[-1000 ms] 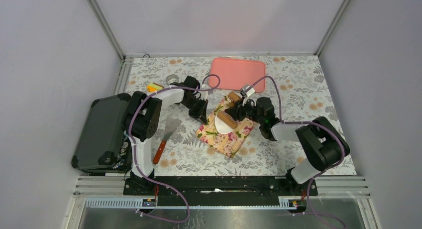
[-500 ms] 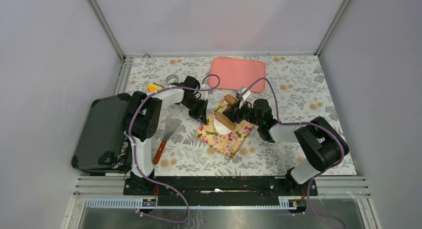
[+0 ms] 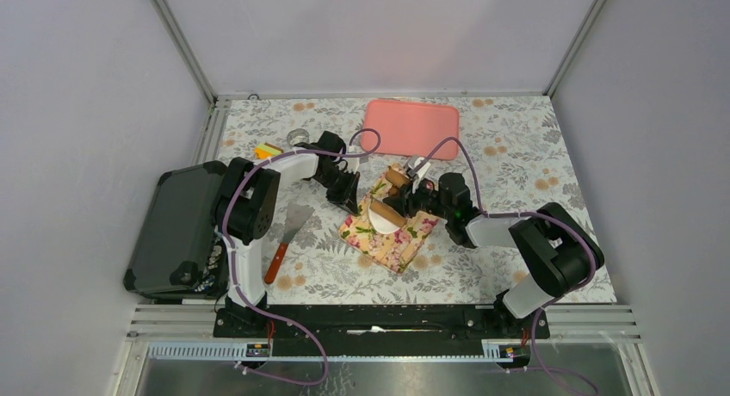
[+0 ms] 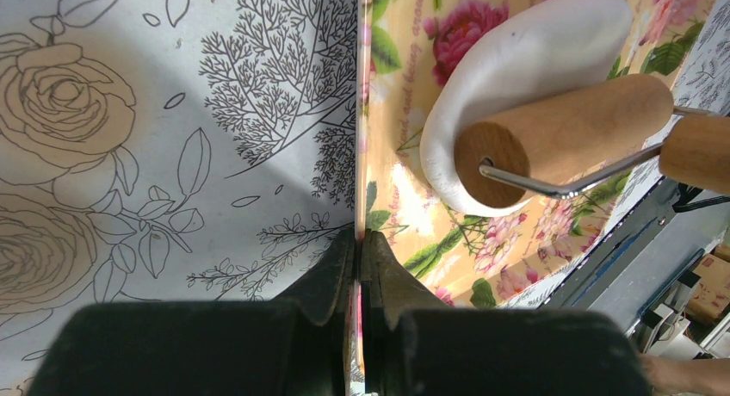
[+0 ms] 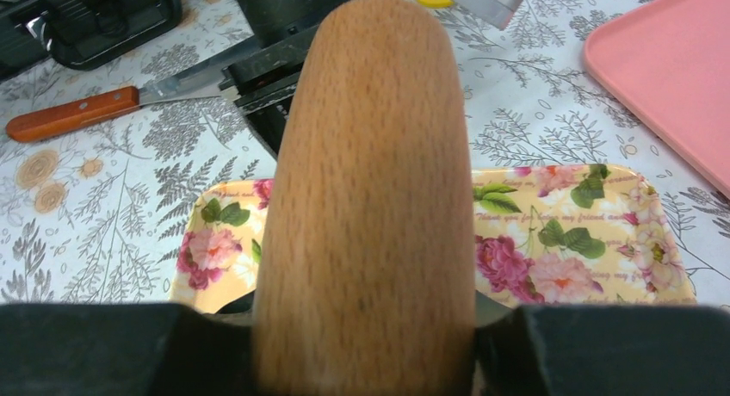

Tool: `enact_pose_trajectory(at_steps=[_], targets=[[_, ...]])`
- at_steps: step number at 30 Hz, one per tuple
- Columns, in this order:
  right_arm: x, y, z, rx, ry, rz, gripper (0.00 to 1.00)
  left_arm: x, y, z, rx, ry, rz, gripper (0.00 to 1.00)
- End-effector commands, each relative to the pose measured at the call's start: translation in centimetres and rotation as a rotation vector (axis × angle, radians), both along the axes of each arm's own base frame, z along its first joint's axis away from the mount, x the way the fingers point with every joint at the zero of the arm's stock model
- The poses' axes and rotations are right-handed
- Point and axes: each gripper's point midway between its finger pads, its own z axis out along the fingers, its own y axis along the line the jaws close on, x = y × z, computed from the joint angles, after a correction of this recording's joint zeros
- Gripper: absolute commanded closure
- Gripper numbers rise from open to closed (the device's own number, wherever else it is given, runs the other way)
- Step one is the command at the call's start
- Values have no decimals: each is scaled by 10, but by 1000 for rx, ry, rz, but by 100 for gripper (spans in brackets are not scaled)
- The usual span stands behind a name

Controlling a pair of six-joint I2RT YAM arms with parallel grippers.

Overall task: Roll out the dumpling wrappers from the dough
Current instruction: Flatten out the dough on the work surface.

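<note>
By the left gripper (image 4: 360,241), its two black fingers closed almost together, the thin edge of the yellow flower-printed rectangular tray (image 4: 405,232) is being pinched down at table level. By the right gripper (image 5: 366,344), the rounded handle (image 5: 370,181) of the brown wooden rolling pin (image 4: 568,125) is being clamped from both sides, so that the handle is filling most of the right wrist view. The pin's roller, joined to that handle by a bent metal wire (image 4: 568,188), is being rested across the smooth white flattened dough (image 4: 525,52). The dough is being carried on the tray's flowered face as a thick oval sheet, near the pinched edge and between the two grippers. The tray is being supported by the grey leaf-patterned tablecloth (image 3: 516,155). Left of it, a metal spatula with a reddish wooden handle (image 3: 287,239) is being shown lying flat, beyond it a pink rectangular tray (image 3: 410,127), and at the left edge a black case (image 3: 172,232).
</note>
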Motion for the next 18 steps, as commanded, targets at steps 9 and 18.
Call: enact_pose_trajectory(at_steps=[9, 18], targets=[[-99, -22, -98, -212, 387, 189, 100, -7, 30, -33, 141, 35, 25, 100], [-104, -18, -103, -232, 404, 213, 100, -6, 30, -32, 138, 35, 27, 100]])
